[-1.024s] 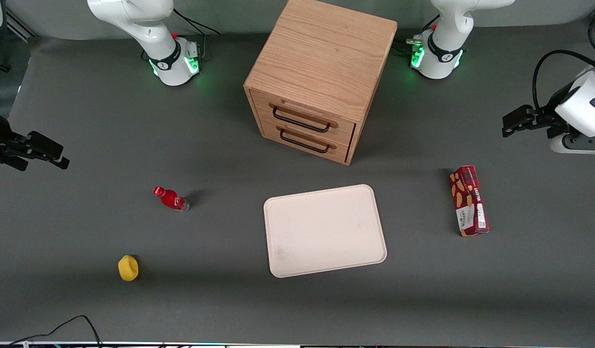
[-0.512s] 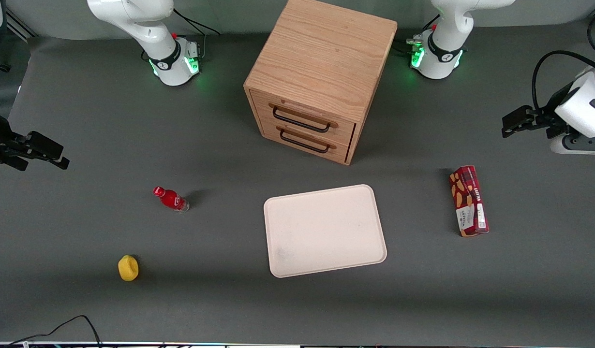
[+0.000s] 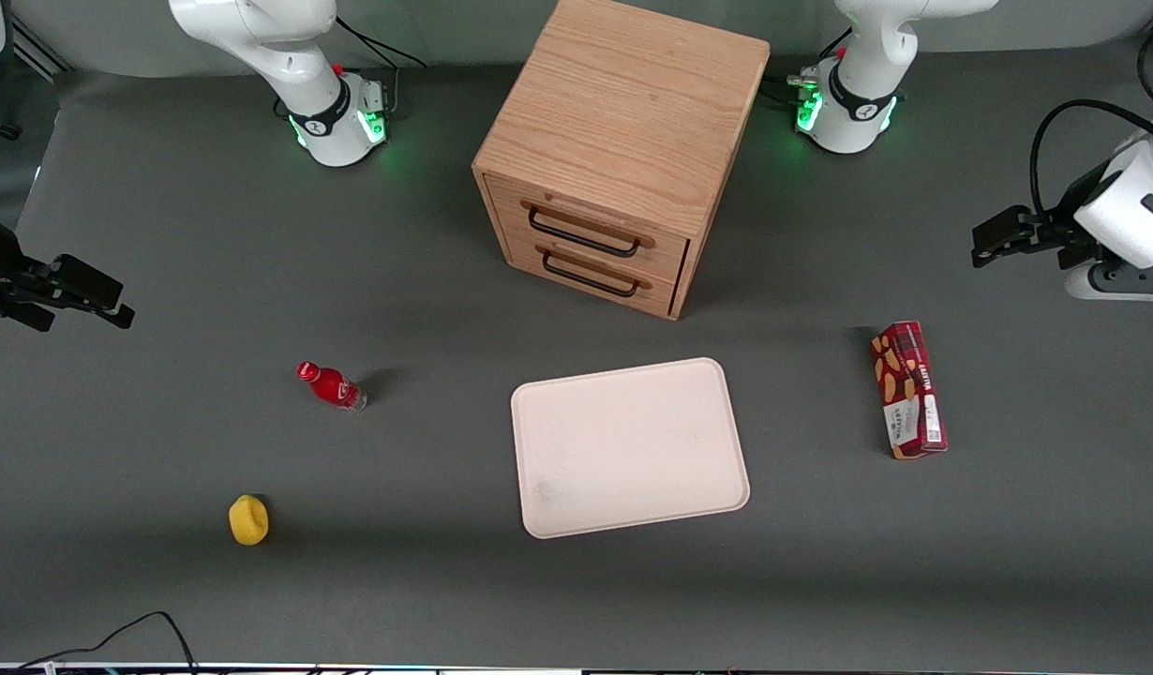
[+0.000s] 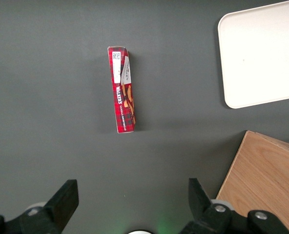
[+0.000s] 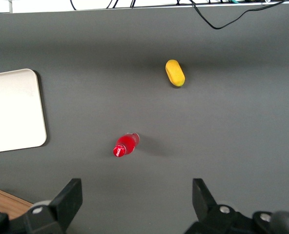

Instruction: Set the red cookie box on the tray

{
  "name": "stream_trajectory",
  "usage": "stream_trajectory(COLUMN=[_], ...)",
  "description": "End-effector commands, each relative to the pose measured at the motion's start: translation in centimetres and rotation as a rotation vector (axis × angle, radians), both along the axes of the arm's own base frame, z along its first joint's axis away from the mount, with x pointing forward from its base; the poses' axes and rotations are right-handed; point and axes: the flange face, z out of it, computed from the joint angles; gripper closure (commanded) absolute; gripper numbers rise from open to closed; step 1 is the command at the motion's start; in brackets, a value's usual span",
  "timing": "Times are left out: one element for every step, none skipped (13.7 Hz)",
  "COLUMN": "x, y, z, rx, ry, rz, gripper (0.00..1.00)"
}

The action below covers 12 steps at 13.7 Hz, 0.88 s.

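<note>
The red cookie box lies flat on the grey table toward the working arm's end, beside the tray and apart from it. It also shows in the left wrist view, lying lengthwise on bare table. The cream-white tray lies in front of the drawer cabinet, nearer the front camera, and nothing is on it; its corner shows in the left wrist view. My left gripper hangs above the table, farther from the front camera than the box. It is open and empty, well apart from the box.
A wooden two-drawer cabinet stands at the middle of the table, drawers shut. A small red bottle and a yellow object lie toward the parked arm's end. A black cable lies at the front edge.
My left arm has shifted only very slightly. The box, the tray and the other things have not moved.
</note>
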Motion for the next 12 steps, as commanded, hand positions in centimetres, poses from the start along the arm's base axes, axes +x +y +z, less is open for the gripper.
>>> stream_trajectory(x=[0.0, 0.0, 0.1, 0.1, 0.2, 0.3, 0.3, 0.3, 0.5, 1.2, 2.1, 2.9], y=[-0.1, -0.1, -0.1, -0.2, -0.1, -0.1, 0.0, 0.0, 0.0, 0.1, 0.0, 0.1], z=[-0.1, -0.1, -0.2, -0.4, -0.5, -0.6, -0.7, -0.7, -1.1, -2.1, -3.8, -5.5], rx=[0.000, 0.000, 0.000, -0.002, -0.002, -0.001, -0.001, -0.001, 0.001, 0.001, 0.003, 0.008], ry=[0.009, 0.010, 0.012, 0.015, 0.018, 0.020, 0.021, 0.021, 0.023, 0.033, 0.036, 0.043], rz=[0.013, 0.013, 0.011, 0.011, 0.013, 0.013, 0.014, 0.014, 0.014, 0.015, 0.013, 0.014], gripper=[0.00, 0.00, 0.00, 0.00, 0.00, 0.00, 0.00, 0.00, 0.00, 0.00, 0.00, 0.00])
